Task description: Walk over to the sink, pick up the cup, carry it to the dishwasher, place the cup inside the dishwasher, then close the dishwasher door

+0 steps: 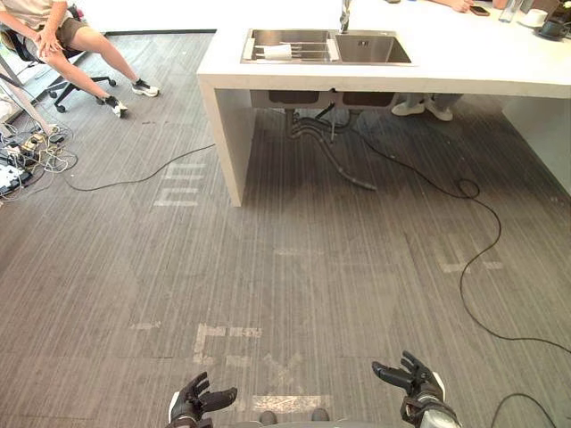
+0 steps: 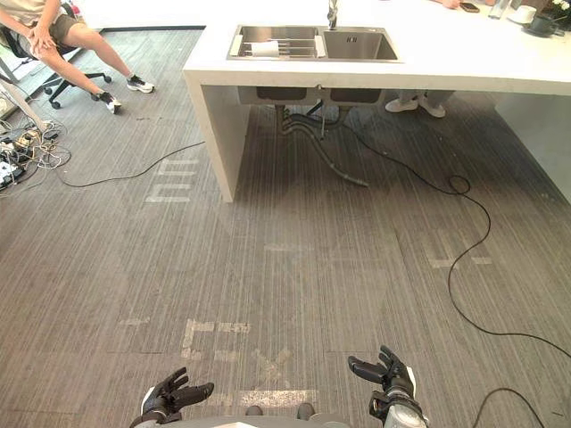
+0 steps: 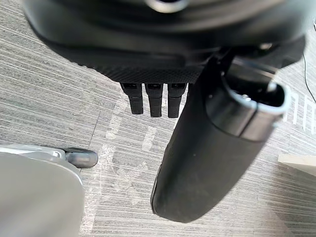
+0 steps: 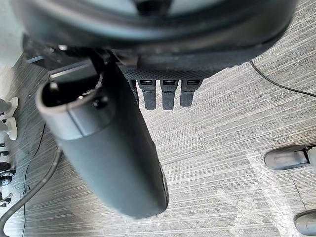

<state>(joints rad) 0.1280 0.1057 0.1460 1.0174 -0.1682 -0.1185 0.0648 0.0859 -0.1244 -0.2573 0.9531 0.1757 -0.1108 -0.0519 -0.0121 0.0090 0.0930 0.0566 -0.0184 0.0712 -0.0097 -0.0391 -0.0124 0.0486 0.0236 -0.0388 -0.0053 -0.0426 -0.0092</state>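
Empty-handed on the grey floor, well apart from the sink.
My left hand and right hand hover low in front of me, fingers straight and spread, holding nothing. Ahead, the white cup lies in the sink's left basin, which is set into the white surface. A person sits on a chair at far left.

— What's underfoot?
— A grey streaked floor, with pale worn marks just ahead of the fingers.
— And furniture?
— A white counter stands well beyond the fingers. A black office chair sits far off to their left.
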